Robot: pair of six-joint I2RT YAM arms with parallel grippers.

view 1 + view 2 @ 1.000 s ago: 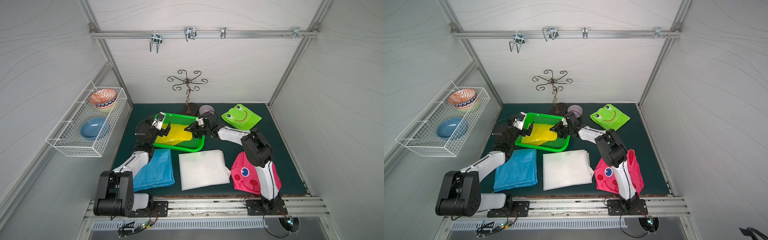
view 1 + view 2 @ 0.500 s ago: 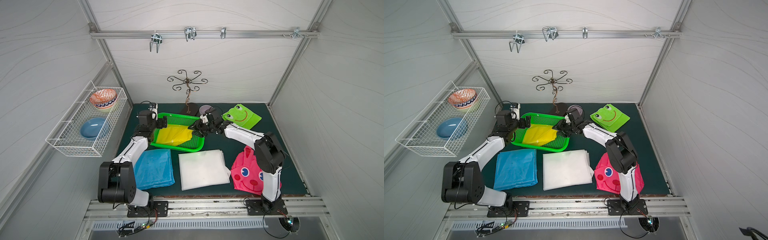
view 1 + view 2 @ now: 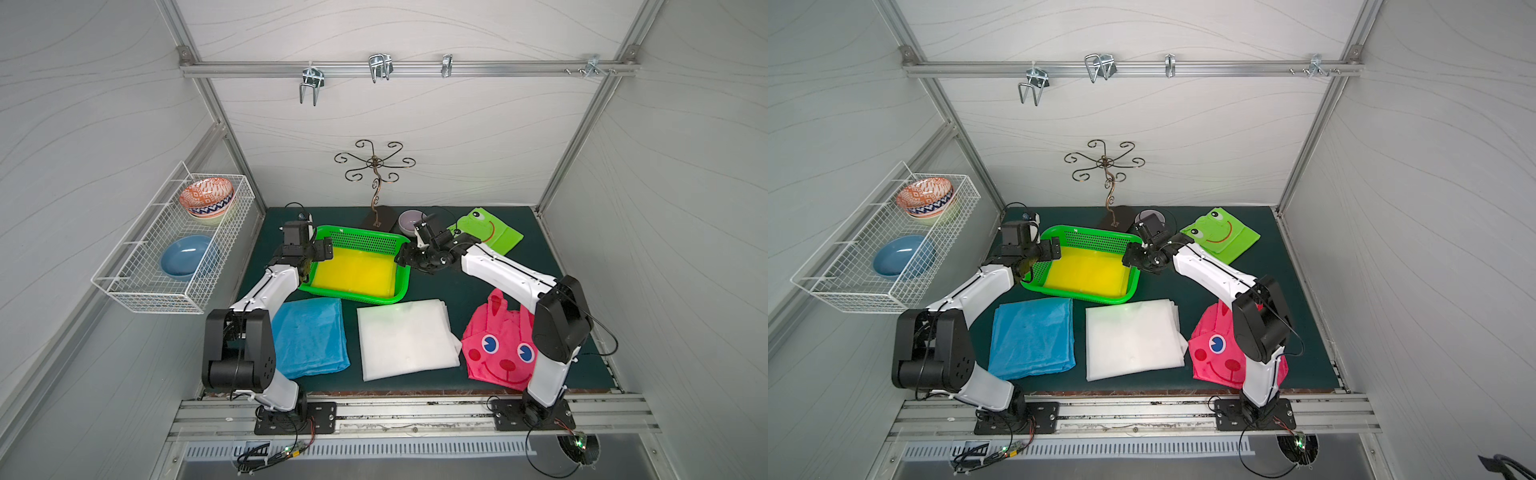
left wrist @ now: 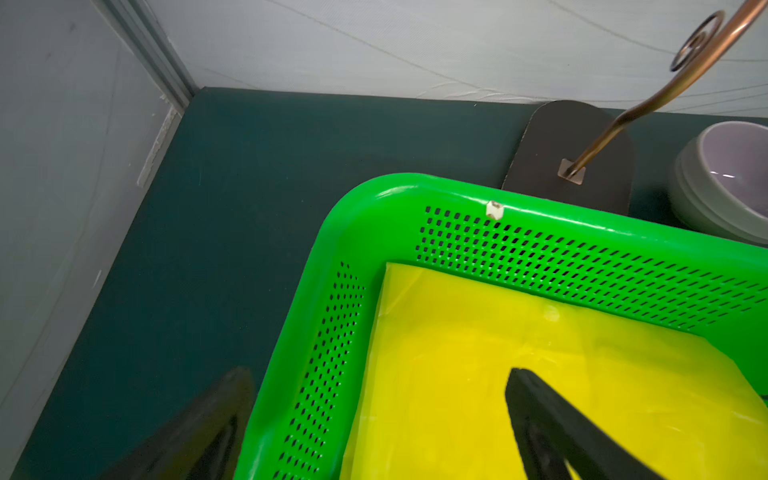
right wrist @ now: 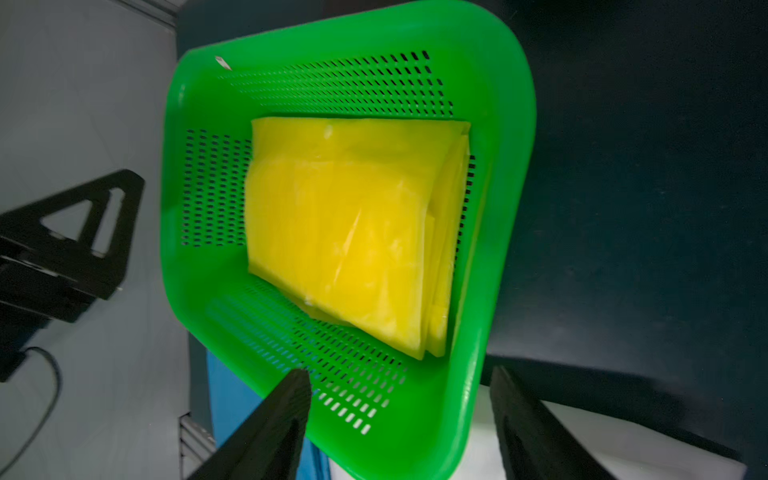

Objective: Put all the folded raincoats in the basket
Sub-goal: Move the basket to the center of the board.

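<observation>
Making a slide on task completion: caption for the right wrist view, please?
Folded yellow raincoat lies inside the green basket, framed by the open right end effector.

Pale panel walls [image 3: 415, 124] with faint wavy lines close three sides, joined by aluminium posts [image 3: 589, 124]. High on the back wall, beyond the left pincer [image 3: 318, 261] and right pincer [image 3: 405, 259], an aluminium rail [image 3: 519, 68] carries metal hooks [image 3: 380, 66]. A white wire rack [image 3: 166, 266] hangs on the side wall outboard of the left pincer. A dark green desk [image 3: 432, 286] lies below both.
</observation>
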